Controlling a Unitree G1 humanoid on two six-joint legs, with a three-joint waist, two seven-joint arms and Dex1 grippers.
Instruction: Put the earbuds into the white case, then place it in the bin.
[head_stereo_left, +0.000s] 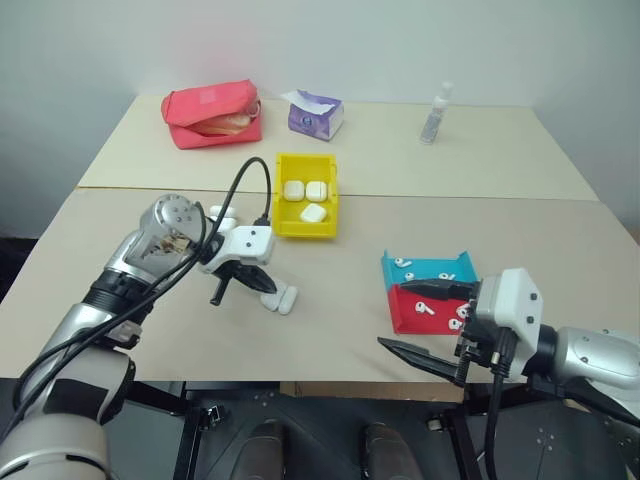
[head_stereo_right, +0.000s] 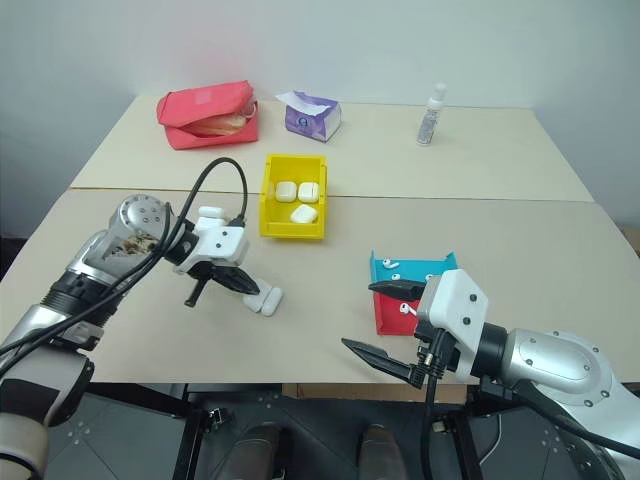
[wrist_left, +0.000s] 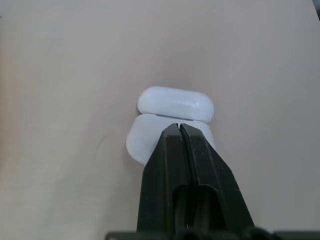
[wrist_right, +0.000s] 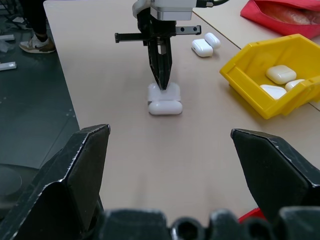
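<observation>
The white case (head_stereo_left: 281, 298) lies on the near table with its lid flipped open, also seen in the left wrist view (wrist_left: 172, 107). My left gripper (head_stereo_left: 266, 288) is shut, pointing down, with its tips resting on the case body (wrist_right: 164, 97); nothing shows between the fingers (wrist_left: 170, 165). Earbuds (head_stereo_left: 424, 308) lie in the red tray, and more earbuds (head_stereo_left: 405, 263) lie in the teal tray. The yellow bin (head_stereo_left: 304, 231) stands beyond the case and holds three closed white cases. My right gripper (head_stereo_left: 428, 322) hangs open and empty in front of the trays.
The teal tray (head_stereo_left: 452, 268) and red tray (head_stereo_left: 401, 318) sit near the front right edge. One spare open case lies by my left arm. A red pouch (head_stereo_left: 212, 115), a purple tissue box (head_stereo_left: 316, 113) and a small bottle (head_stereo_left: 435, 112) stand on the far table.
</observation>
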